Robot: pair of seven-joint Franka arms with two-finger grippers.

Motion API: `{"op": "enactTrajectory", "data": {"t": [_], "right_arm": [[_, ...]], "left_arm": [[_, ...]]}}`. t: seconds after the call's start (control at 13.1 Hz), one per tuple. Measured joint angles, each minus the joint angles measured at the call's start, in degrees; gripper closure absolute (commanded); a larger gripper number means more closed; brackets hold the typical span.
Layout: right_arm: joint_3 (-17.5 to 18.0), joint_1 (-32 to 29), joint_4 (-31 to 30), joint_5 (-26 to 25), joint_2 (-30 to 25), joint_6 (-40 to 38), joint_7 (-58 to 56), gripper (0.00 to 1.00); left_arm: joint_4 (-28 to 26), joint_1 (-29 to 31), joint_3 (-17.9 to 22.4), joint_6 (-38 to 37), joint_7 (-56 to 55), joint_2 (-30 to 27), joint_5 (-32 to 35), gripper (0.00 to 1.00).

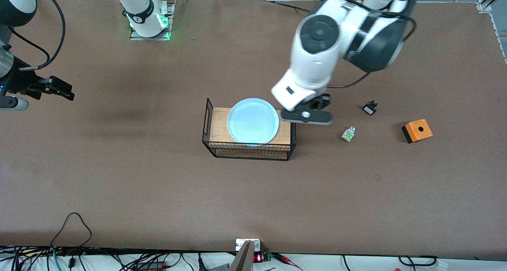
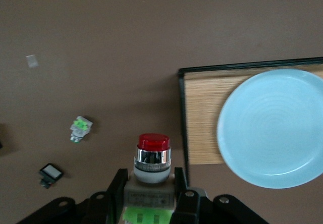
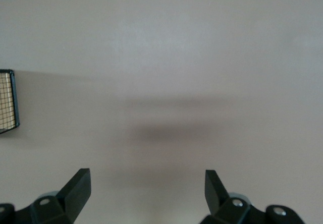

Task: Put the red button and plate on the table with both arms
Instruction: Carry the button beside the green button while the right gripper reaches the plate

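My left gripper (image 1: 308,115) hangs over the table (image 1: 158,184), just off the wire-sided board's end toward the left arm. In the left wrist view the gripper (image 2: 149,181) is shut on the red button (image 2: 153,156), gripping its pale body with the red cap pointing out. The hand hides the button in the front view. The pale blue plate (image 1: 253,120) lies on the wooden board (image 1: 220,130); it also shows in the left wrist view (image 2: 275,128). My right gripper (image 1: 59,89) is open and empty over bare table at the right arm's end; it also shows in the right wrist view (image 3: 147,188).
A white-and-green part without a red cap (image 1: 348,133), a small black part (image 1: 370,107) and an orange box with a hole (image 1: 417,130) lie on the table toward the left arm's end. The board has black wire sides (image 1: 249,150).
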Motion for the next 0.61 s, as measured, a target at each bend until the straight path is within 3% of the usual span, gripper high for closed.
{"op": "enactTrajectory", "data": {"t": [0.15,0.38,0.61], "right_arm": [[3.0,0.2,0.6,1.5,-0.8,-3.1,9.6,0.00],[11.7,1.1,3.0,2.1,-2.3,-4.6,27.7,0.00],[19.2,1.8,3.3,2.1,-1.2,-4.6,38.5,0.00]], "left_arm": [[-0.6,5.9,0.2,-2.5,11.7,0.0,0.0,0.82],[-4.0,15.7,0.6,-2.4,28.5,1.8,0.2,0.82],[-8.4,23.2,0.6,3.4,42.5,5.4,1.2,0.82]]}}
